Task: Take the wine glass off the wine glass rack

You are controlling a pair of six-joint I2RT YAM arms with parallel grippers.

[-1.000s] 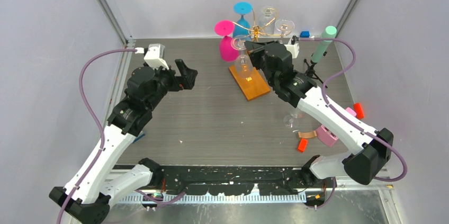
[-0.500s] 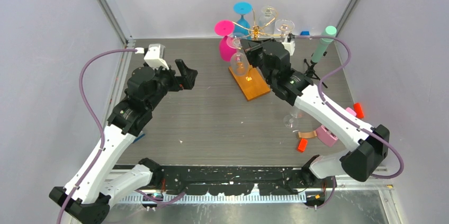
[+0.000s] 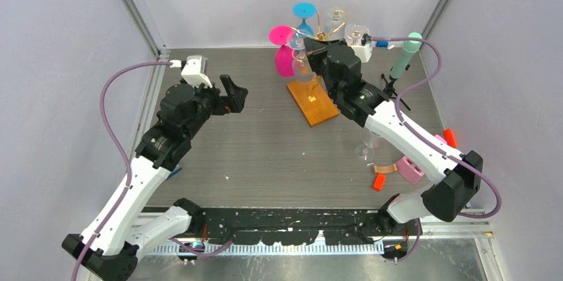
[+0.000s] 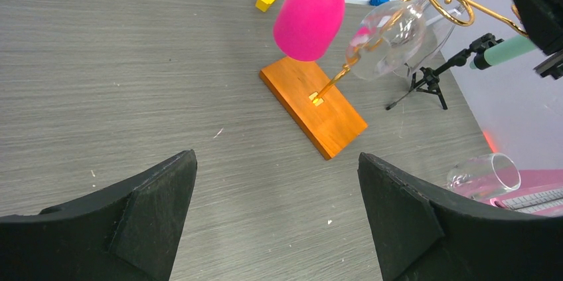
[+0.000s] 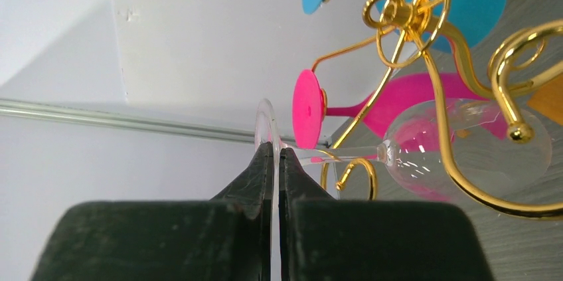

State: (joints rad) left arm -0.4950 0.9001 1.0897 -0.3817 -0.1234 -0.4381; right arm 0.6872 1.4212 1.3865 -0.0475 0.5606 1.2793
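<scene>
The wine glass rack, gold scroll wire [image 3: 320, 34] on an orange-brown wooden base [image 3: 312, 103], stands at the back middle. It also shows in the left wrist view [image 4: 312, 105] and in the right wrist view [image 5: 411, 18]. My right gripper [image 3: 307, 48] [image 5: 275, 156] is shut on the round foot of a clear wine glass [image 5: 465, 141]. The glass lies tilted among the rack's arms, its bowl [image 4: 388, 38] beside the pink glass. My left gripper [image 3: 232, 93] [image 4: 275, 181] is open and empty over bare table, left of the rack.
A pink glass [image 3: 284, 55], a blue glass [image 3: 304, 12] and two clear glasses [image 3: 345, 25] hang on the rack. A black tripod with a mint cylinder [image 3: 405, 55] stands to its right. A clear glass [image 3: 368, 148] and small coloured blocks [image 3: 450, 138] lie at right.
My right gripper has moved back and up toward the top of the rack, carrying the clear glass by its foot. The left arm has not moved.
</scene>
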